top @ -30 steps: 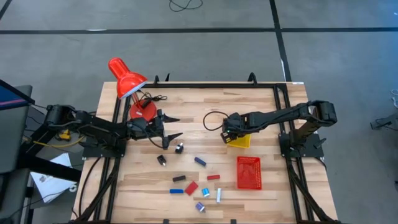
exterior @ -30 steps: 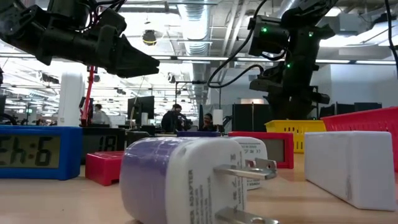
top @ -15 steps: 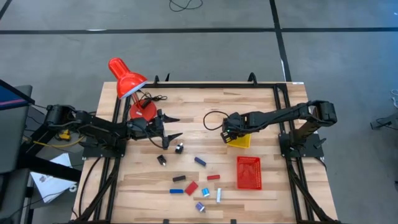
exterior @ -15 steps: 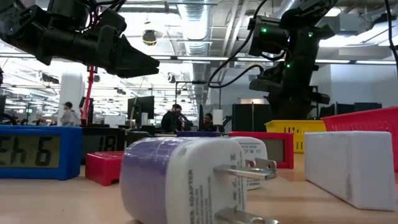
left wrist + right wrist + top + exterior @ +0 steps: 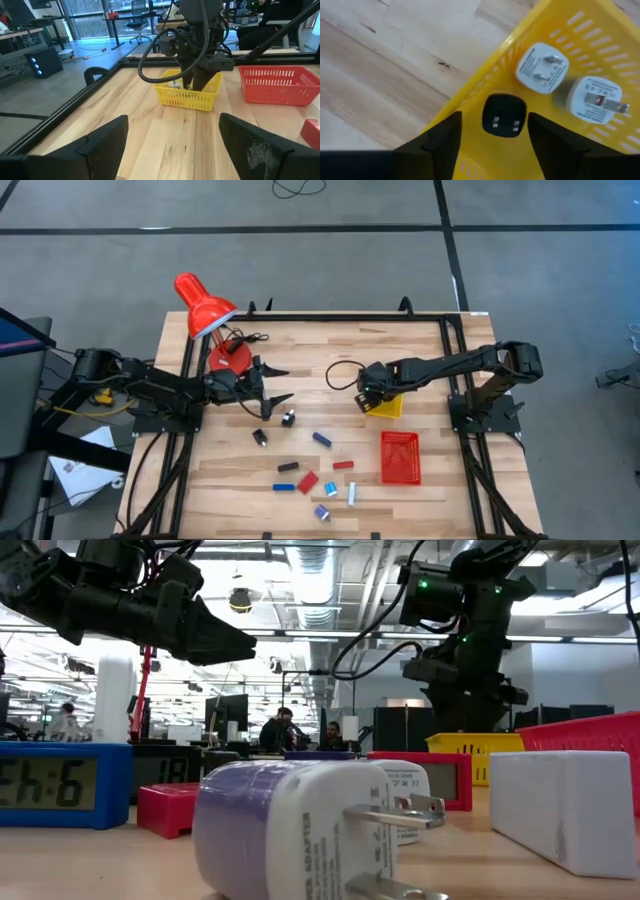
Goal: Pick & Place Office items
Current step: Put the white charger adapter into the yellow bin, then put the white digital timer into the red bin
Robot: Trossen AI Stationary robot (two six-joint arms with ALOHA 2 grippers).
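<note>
My right gripper (image 5: pixel 372 392) hangs open over the near-left corner of the yellow tray (image 5: pixel 388 408), fingers pointing down. In the right wrist view a small black plug piece (image 5: pixel 504 115) lies on the tray floor between the fingers, beside two white plug adapters (image 5: pixel 542 67) (image 5: pixel 592 100). My left gripper (image 5: pixel 280 385) stands open and level above the table's left half, holding nothing. Several office items lie loose on the near part of the table: black plug adapters, a blue bar (image 5: pixel 322 440), a red block (image 5: pixel 308 481).
A red mesh basket (image 5: pixel 400 457) stands near the right edge, just nearer than the yellow tray. A red desk lamp (image 5: pixel 205 310) rises at the far left corner, with a black cable (image 5: pixel 345 370) lying on the wood. People sit in the room beyond the table.
</note>
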